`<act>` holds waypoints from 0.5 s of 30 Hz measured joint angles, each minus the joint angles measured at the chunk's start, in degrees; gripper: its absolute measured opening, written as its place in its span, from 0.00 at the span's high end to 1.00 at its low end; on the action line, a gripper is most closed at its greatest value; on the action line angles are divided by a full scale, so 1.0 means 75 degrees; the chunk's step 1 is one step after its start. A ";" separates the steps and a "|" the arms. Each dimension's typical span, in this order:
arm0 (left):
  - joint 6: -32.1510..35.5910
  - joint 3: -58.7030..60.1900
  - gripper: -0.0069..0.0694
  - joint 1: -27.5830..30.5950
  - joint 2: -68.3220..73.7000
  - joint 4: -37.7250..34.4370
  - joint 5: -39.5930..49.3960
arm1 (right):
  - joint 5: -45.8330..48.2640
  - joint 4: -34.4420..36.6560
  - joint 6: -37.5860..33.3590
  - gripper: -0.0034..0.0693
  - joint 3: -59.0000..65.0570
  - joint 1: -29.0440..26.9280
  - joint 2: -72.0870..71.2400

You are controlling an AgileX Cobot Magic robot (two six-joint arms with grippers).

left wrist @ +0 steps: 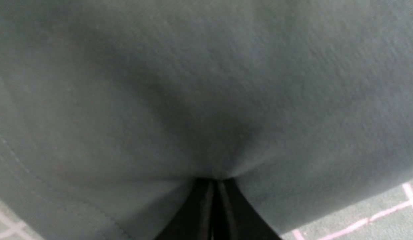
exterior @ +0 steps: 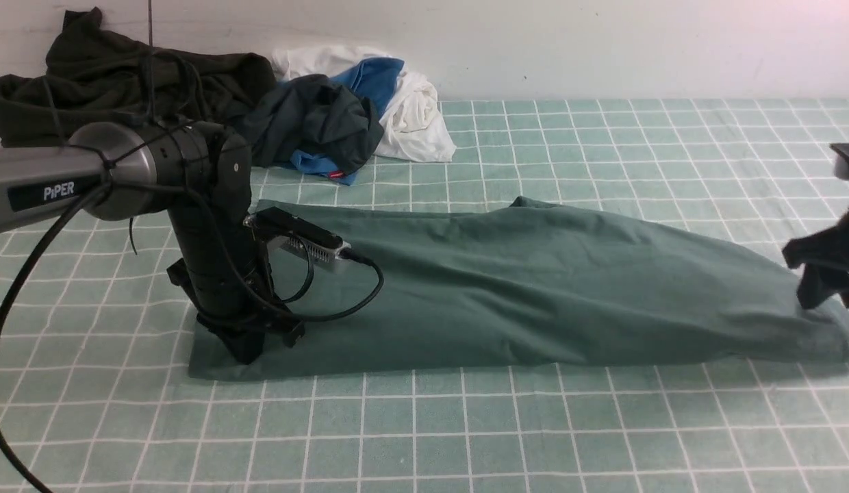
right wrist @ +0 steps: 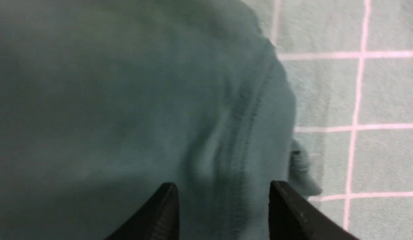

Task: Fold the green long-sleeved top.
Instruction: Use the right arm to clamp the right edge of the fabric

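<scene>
Front view: the green long-sleeved top lies as a long band across the table. My left gripper is clamped on its left end; my right gripper hangs wide over the other. Lifting now could skew the fold, one end being loose.

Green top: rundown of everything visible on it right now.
The green long-sleeved top is muted teal jersey, lying as a long wrinkled band across the checked cloth. No sleeves or logo show. The left gripper is shut, pinching its near left corner; the right gripper stands open over its ribbed right end.
</scene>
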 joint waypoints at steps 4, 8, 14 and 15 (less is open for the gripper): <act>0.0000 0.0018 0.91 0.0000 0.0000 -0.0047 -0.0017 | -0.0346 -0.0006 0.0028 0.34 0.0030 -0.0216 0.0492; 0.0000 0.0018 0.91 0.0000 0.0000 -0.0063 -0.0017 | -0.0541 -0.0020 0.0028 0.29 0.0030 -0.0216 0.0839; 0.0000 0.0018 0.91 0.0000 0.0000 -0.0063 -0.0017 | -0.0570 -0.0035 0.0115 0.35 0.0013 -0.0216 0.0861; 0.0000 0.0018 0.91 0.0006 0.0000 -0.0063 -0.0017 | -0.0570 -0.0035 0.0107 0.39 0.0013 -0.0216 0.0854</act>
